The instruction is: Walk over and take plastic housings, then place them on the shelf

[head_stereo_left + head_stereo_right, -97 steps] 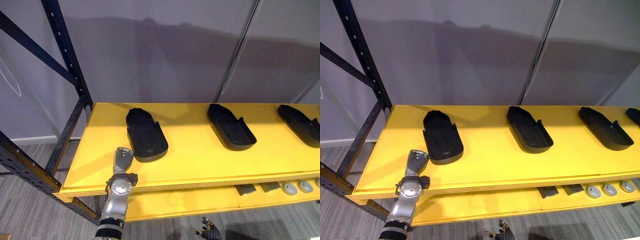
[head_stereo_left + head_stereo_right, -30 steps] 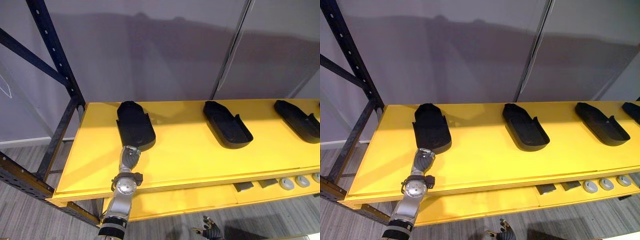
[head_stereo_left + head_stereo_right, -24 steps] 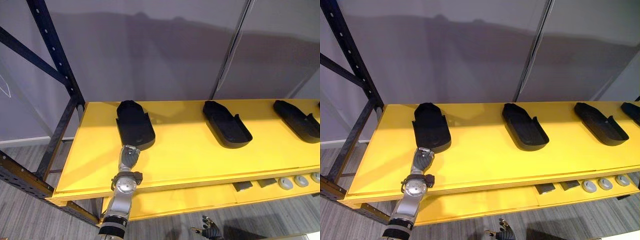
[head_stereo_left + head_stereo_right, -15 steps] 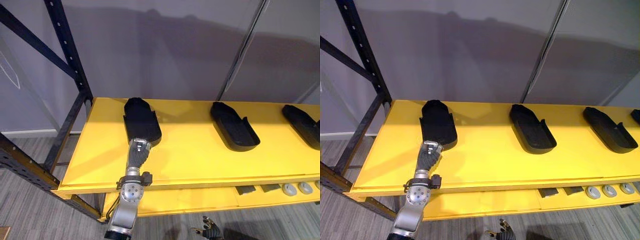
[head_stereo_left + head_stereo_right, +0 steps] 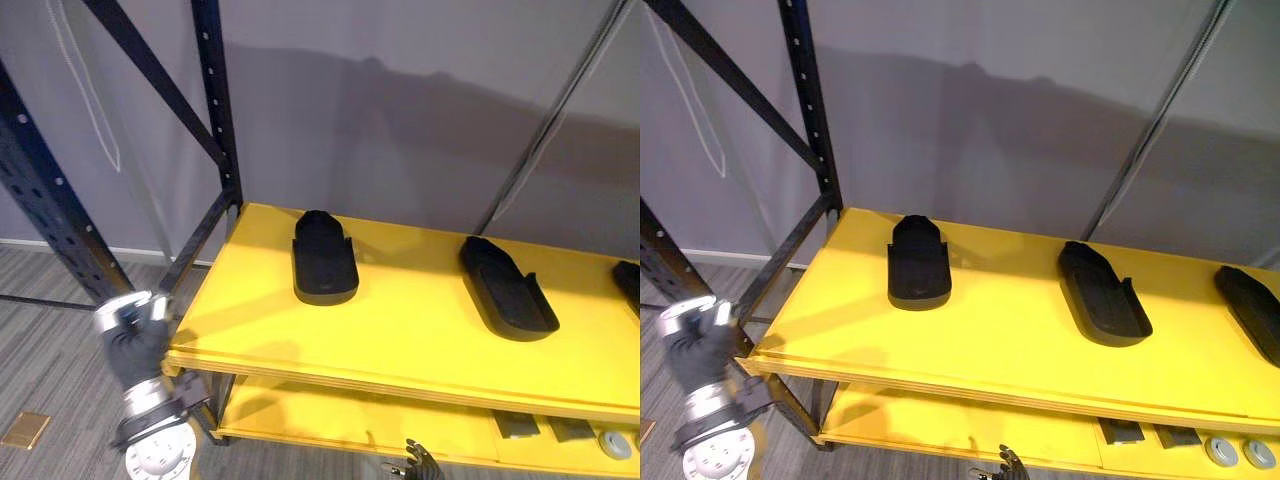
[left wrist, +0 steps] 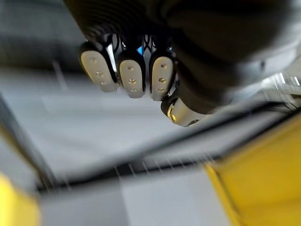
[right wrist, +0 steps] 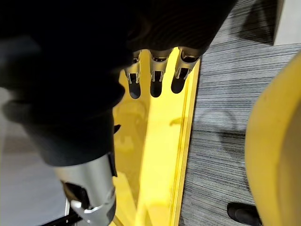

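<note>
Three black plastic housings lie on the yellow top shelf board (image 5: 420, 340): the left one (image 5: 325, 258), the middle one (image 5: 507, 290), and one cut off at the right edge (image 5: 630, 280). My left hand (image 5: 135, 340) hangs off the shelf, beside its front left corner and above board level, touching nothing. In the left wrist view its fingers (image 6: 132, 75) are curled in and empty. Low at the bottom edge, in front of the lower shelf, my right hand (image 5: 418, 462) stays idle. Its fingers (image 7: 155, 75) hang straight and hold nothing.
Dark blue rack uprights (image 5: 215, 100) and a diagonal brace stand at the shelf's left end, with another upright (image 5: 40, 210) nearer me. A lower yellow board (image 5: 330, 420) carries small grey parts (image 5: 1125, 432) and round pieces (image 5: 1220, 450) at the right. A grey wall is behind.
The view has swung left. My left hand, which had straight fingers against the near end of the left housing, has pulled back off the shelf past its front left corner and curled.
</note>
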You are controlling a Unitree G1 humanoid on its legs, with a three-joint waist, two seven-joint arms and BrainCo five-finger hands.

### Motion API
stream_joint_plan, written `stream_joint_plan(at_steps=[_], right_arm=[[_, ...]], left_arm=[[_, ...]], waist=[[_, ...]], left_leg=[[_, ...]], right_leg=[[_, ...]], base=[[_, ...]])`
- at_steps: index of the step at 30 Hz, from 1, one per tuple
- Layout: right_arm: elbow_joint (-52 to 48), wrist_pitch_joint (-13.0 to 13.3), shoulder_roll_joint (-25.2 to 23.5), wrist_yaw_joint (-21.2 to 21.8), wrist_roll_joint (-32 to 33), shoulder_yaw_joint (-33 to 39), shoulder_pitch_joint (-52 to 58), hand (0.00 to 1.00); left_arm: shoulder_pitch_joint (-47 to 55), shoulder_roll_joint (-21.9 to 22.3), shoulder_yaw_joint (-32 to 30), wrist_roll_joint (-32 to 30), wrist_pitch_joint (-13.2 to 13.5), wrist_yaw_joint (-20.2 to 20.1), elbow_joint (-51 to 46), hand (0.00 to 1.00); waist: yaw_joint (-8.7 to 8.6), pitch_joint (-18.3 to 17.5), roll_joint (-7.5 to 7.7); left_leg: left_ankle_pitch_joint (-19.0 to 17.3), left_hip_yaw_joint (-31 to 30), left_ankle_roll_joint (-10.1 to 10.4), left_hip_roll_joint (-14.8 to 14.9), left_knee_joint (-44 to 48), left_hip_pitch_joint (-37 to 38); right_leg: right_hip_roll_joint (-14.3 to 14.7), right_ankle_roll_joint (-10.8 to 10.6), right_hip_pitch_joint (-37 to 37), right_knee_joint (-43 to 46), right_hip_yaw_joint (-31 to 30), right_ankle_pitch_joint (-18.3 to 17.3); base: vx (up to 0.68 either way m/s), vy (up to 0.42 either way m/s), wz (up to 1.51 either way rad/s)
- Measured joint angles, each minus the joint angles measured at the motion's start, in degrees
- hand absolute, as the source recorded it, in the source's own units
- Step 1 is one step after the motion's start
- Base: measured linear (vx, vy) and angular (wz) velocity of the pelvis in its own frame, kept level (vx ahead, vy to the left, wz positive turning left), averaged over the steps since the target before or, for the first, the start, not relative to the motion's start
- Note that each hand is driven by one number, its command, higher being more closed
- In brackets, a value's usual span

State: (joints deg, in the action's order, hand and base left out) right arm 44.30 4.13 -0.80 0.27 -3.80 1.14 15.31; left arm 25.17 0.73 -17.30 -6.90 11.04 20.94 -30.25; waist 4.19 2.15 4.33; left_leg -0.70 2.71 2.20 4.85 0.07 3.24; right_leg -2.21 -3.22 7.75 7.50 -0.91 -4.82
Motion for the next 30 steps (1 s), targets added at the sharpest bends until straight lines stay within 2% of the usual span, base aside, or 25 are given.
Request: stream_joint_plan(at_steps=[4, 6, 7, 8, 9, 11, 12, 15, 18, 23, 30], right_arm=[[0.0, 0.0, -0.1, 0.2, -1.0, -0.2, 0.0, 0.0], [-0.1, -0.3, 0.1, 0.5, -1.3, -1.4, -0.4, 0.0], [-0.2, -0.4, 0.2, 0.6, -1.3, -1.9, -0.8, 0.0], [-0.1, -0.6, 0.2, 0.7, -1.3, -2.6, -1.3, 0.0], [-0.9, -0.7, 0.6, 1.0, -1.3, -2.5, -1.4, 0.0], [-0.9, -0.8, 0.8, 1.0, -1.3, -2.5, -1.7, 0.0], [-1.1, -0.9, 0.8, 0.9, -1.3, -2.5, -1.7, 0.0], [-1.5, -0.9, 1.0, 0.7, -1.3, -2.4, -1.7, 0.0], [-2.0, -0.9, 0.9, 0.3, -1.3, -2.2, -1.8, 0.0], [-2.0, -0.8, 1.1, -0.4, -1.2, -0.9, -2.1, 0.0], [-1.9, -0.8, 1.2, -1.3, -1.1, 1.2, -2.4, 0.0]], left_arm=[[2.3, 2.1, -4.8, -0.2, -3.3, 0.0, 9.4, 1.0], [2.7, 3.3, -6.1, -1.4, -6.2, -0.8, 17.6, 1.0], [2.9, 3.4, -6.2, -1.5, -6.7, -0.9, 19.8, 1.0], [3.1, 3.4, -6.1, -2.0, -7.9, -1.7, 24.1, 1.0], [3.2, 4.1, -5.8, -2.4, -8.7, -2.7, 27.8, 1.0], [2.9, 4.5, -5.4, -2.8, -9.0, -3.4, 32.1, 1.0], [2.0, 4.2, -5.2, -3.6, -9.1, -4.3, 37.1, 0.0], [0.4, 3.6, -3.5, -4.0, -9.7, -6.0, 47.8, 0.0], [-1.4, 3.3, -2.6, -4.0, -9.6, -7.6, 53.4, 0.0], [-4.2, 2.0, -0.9, -3.9, -9.3, -9.1, 59.7, 0.0], [-7.5, 1.5, 1.0, -3.6, -8.4, -10.1, 65.1, 0.0]], waist=[[0.88, 0.1, -0.36], [1.04, 0.1, -0.24], [1.08, 0.1, -0.16], [1.01, 0.2, -0.07], [0.46, 0.2, -0.67], [-0.05, 0.3, -0.71], [-0.04, 0.2, -1.05], [-0.09, 0.3, -1.08], [-0.35, 0.2, -1.32], [-0.4, 0.2, -2.26], [-0.45, 0.6, -3.34]], left_leg=[[-1.0, -0.3, 0.0, 0.2, 2.6, -1.4], [-2.2, 0.4, 0.1, 0.0, 5.4, -2.8], [-2.7, 0.9, 0.1, -0.1, 6.6, -3.3], [-4.0, 1.8, 0.3, -0.4, 9.2, -4.5], [-4.9, 2.1, 0.4, 0.2, 11.4, -5.3], [-5.5, 2.2, 0.4, 0.4, 12.8, -5.6], [-5.9, 2.2, 0.7, 0.7, 13.7, -5.6], [-6.9, 2.6, 0.7, 1.1, 15.8, -6.2], [-8.1, 2.8, 0.5, 0.8, 17.4, -7.0], [-9.5, 3.9, 0.1, 0.3, 18.2, -7.0], [-9.6, 4.9, 0.1, 0.2, 17.2, -5.9]], right_leg=[[0.1, 0.1, 0.1, 0.0, 0.3, -0.1], [-0.1, 1.0, -0.2, -0.1, 0.2, -1.3], [-0.4, 1.0, -0.3, -0.1, 0.2, -2.0], [-1.0, 1.5, -0.7, -0.1, 0.1, -4.0], [-0.6, 1.4, -0.8, 0.3, 0.3, -4.2], [-0.2, 1.9, -1.3, 1.0, 0.2, -4.9], [-0.2, 1.3, -1.5, 2.0, 0.2, -5.6], [-0.2, 0.7, -1.9, 3.1, -0.1, -6.3], [-0.6, 0.4, -1.9, 3.2, -0.2, -6.7], [-1.4, 0.5, -1.8, 3.1, -1.4, -6.8], [-1.7, 0.5, -1.4, 3.0, -1.9, -6.8]], base=[[-0.04, -0.031, 0.06], [-0.05, -0.016, -0.15], [-0.07, -0.025, -0.33], [-0.09, -0.033, -0.25], [-0.07, -0.03, -0.16], [-0.07, -0.007, -0.02], [-0.05, -0.004, -0.04], [0.01, 0.01, -0.06], [0.03, 0.048, -0.03], [0.07, 0.054, -0.09], [0.05, 0.012, -0.05]])
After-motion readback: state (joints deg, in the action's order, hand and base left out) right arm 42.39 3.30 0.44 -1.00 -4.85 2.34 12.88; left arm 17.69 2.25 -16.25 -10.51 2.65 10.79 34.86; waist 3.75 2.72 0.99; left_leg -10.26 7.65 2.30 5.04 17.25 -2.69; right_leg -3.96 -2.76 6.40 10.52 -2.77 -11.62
